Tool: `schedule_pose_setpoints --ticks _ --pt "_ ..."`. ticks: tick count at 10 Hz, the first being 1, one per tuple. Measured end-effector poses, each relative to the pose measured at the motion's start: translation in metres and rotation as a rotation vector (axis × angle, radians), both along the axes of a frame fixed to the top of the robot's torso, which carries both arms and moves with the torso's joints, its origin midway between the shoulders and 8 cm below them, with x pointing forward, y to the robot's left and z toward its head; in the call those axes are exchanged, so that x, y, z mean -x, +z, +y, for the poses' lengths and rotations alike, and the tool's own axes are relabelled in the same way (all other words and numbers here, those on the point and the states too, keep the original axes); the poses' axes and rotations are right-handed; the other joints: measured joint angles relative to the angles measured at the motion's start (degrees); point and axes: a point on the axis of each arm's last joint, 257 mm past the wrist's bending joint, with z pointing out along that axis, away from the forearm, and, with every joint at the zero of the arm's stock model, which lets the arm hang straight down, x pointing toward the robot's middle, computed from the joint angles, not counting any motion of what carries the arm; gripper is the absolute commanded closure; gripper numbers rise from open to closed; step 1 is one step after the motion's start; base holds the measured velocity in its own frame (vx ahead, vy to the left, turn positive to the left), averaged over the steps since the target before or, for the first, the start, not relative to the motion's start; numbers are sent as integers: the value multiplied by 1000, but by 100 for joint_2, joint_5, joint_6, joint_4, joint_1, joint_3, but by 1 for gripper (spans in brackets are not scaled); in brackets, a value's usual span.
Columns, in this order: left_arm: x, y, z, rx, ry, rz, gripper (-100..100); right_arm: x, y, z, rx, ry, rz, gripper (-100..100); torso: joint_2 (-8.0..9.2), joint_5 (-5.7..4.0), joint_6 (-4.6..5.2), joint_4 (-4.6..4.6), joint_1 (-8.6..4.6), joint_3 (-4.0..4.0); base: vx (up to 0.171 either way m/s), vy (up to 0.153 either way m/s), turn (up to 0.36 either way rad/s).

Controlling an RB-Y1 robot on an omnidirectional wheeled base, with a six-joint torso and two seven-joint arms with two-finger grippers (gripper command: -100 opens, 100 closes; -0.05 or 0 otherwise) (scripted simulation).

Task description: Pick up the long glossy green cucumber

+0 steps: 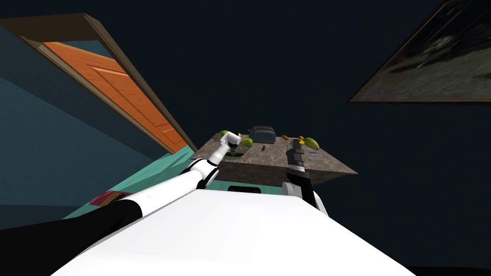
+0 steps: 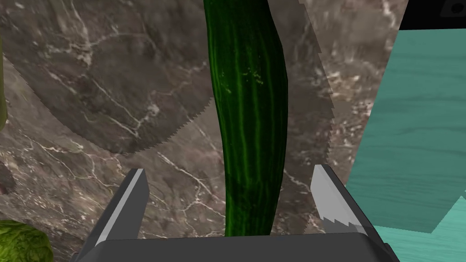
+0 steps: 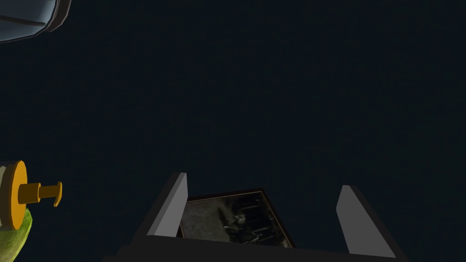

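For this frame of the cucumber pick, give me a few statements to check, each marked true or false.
1. The cucumber lies between the open fingers of the left gripper. True.
2. Those fingers press the cucumber's sides. False: a gap shows on each side.
3. The cucumber rests on a white plate. False: it lies on the marbled brown tabletop.
4. The right gripper is open and holds nothing. True.

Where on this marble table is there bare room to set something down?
Free: the tabletop's front middle strip, between left gripper and right gripper; also marble beside the cucumber. Crowded: the back edge, with the toaster and green fruits.
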Motion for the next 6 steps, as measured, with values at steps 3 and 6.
schedule_pose_setpoints --ticks 3,6 --pt "-8 10 -3 -2 13 26 -100 0 0 0 0 0 0 0 -2 0 1 0 2 -1 -2 30 -13" --pt "-12 14 -2 -4 34 56 -100 0 0 0 0 0 0 0 -3 1 -1 -1 5 -2 -1 33 -9"
